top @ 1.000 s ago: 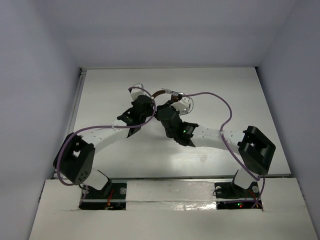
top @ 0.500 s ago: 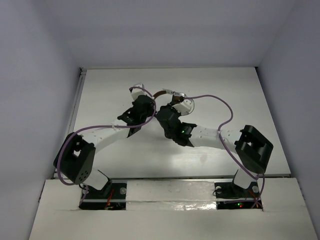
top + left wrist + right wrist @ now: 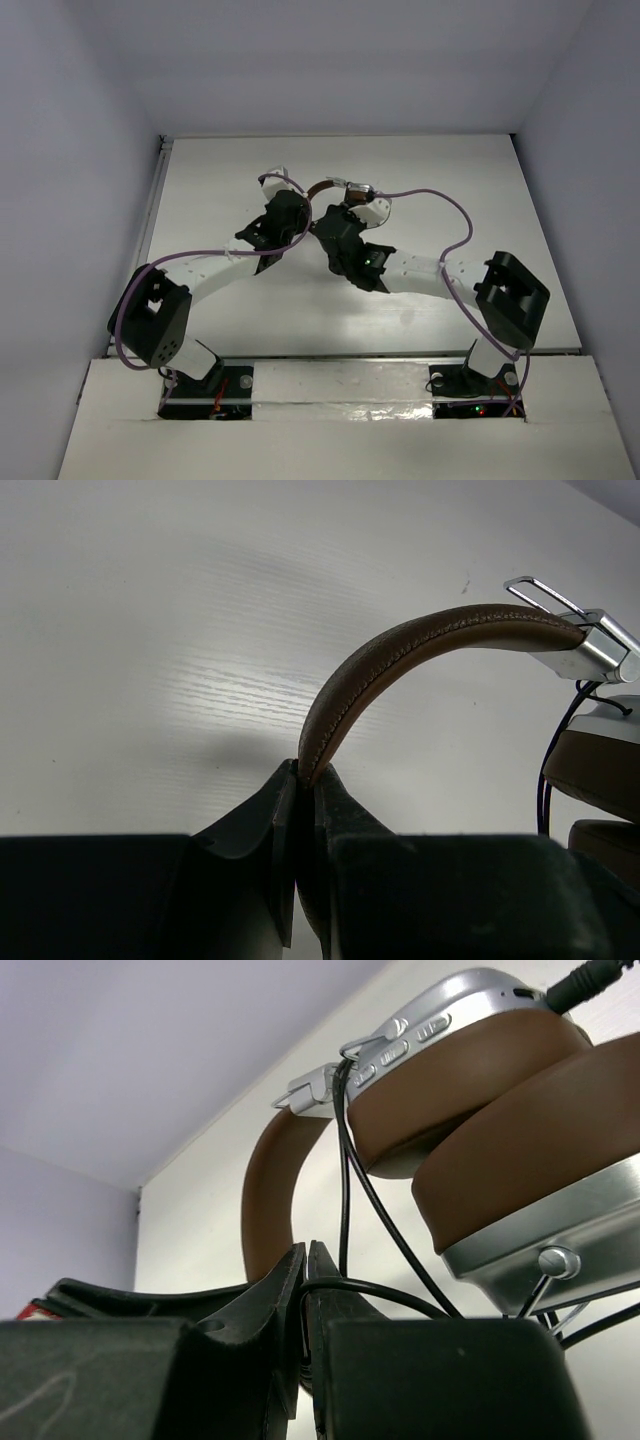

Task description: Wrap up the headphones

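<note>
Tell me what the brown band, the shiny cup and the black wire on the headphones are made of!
The band looks like brown leather or fake leather: matte, with stitching along its edge. The cup looks like shiny silver metal, maybe painted plastic. The wire seems smooth black rubber or plastic.

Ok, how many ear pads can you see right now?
2, pressed together on the headphones in the right wrist view: the upper ear pad under the buttoned cup, the lower ear pad above the other silver cup. None seems hidden.
</note>
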Available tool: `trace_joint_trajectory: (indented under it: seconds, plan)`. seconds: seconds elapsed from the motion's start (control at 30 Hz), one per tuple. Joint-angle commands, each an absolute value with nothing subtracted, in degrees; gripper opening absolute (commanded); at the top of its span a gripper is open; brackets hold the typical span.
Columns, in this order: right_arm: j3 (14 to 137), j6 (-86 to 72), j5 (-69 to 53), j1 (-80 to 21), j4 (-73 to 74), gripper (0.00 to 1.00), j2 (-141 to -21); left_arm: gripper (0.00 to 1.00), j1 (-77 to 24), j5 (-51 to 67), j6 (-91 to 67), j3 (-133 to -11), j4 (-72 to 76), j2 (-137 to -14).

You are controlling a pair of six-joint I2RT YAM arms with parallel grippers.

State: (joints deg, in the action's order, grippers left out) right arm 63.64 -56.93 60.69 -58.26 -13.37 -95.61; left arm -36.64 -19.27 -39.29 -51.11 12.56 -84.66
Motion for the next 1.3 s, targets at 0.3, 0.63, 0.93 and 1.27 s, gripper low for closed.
trace_joint_trajectory:
  seconds: [0.3, 0.63, 0.93, 1.27]
  plan:
    - [68.3, -53.7, 66.3, -58.9, -15.0, 0.09, -100.9, 0.00, -36.9, -17.7, -41.7, -54.5, 15.0, -82.9]
    - [67.2, -58.0, 62.1, -58.9, -10.7, 0.13, -102.0, 0.00, -34.4, -15.3, -41.2, -55.8, 15.3, -83.3]
    - [64.5, -57.0, 58.3, -58.9, -8.5, 0.33, -98.4, 0.00, -31.1, -12.7, -39.6, -59.7, 14.1, -85.6]
    - [64.5, -55.2, 54.2, -58.9, -6.1, 0.48, -97.5, 0.00, -28.9, -7.0, -40.7, -60.3, 14.7, -88.5]
